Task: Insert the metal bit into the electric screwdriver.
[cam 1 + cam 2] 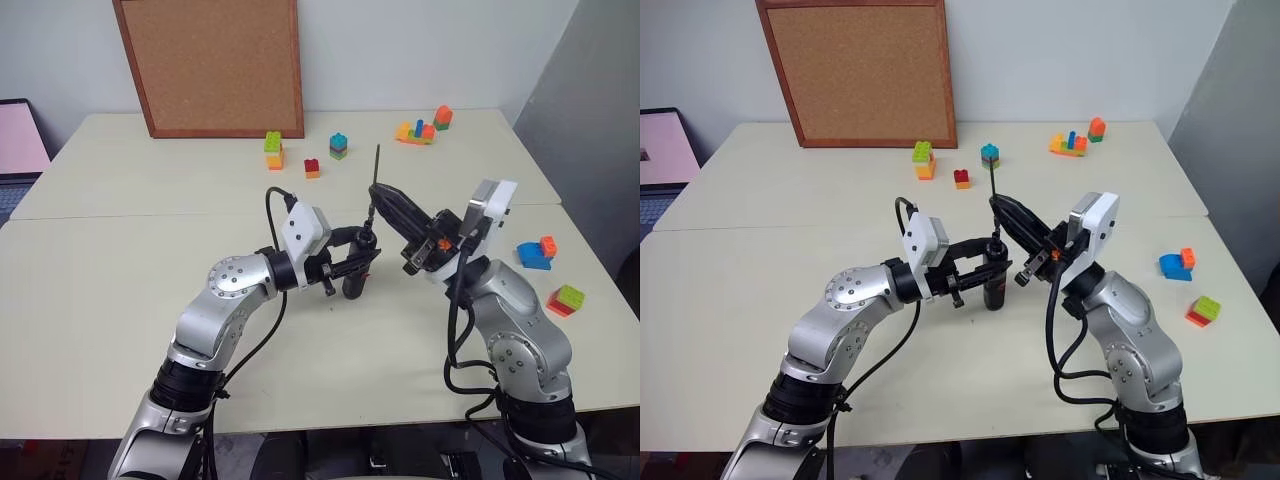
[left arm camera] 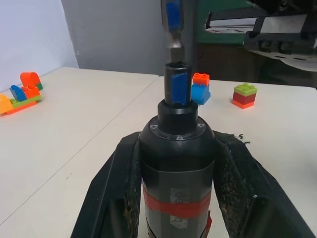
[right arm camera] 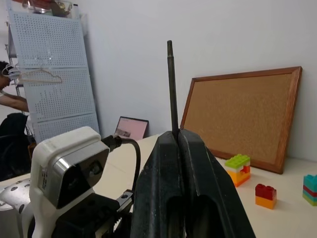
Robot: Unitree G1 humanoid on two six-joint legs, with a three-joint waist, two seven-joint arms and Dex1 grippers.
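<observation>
Left wrist view: the left gripper [image 2: 176, 198] has its fingers [image 2: 111, 198] clamped on the screwdriver [image 2: 176, 163], held upright over the table [image 1: 120, 290]. The right gripper [image 3: 178, 136] pinches the bit [image 3: 171, 84] between pressed fingers, the bit upright, its lower end at the screwdriver's tip. Toy bricks [image 1: 273, 150] and a corkboard [image 1: 215, 65] lie beyond.

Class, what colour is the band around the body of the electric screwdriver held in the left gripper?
Red: a red band wraps the black electric screwdriver, clearest in the left wrist view.
</observation>
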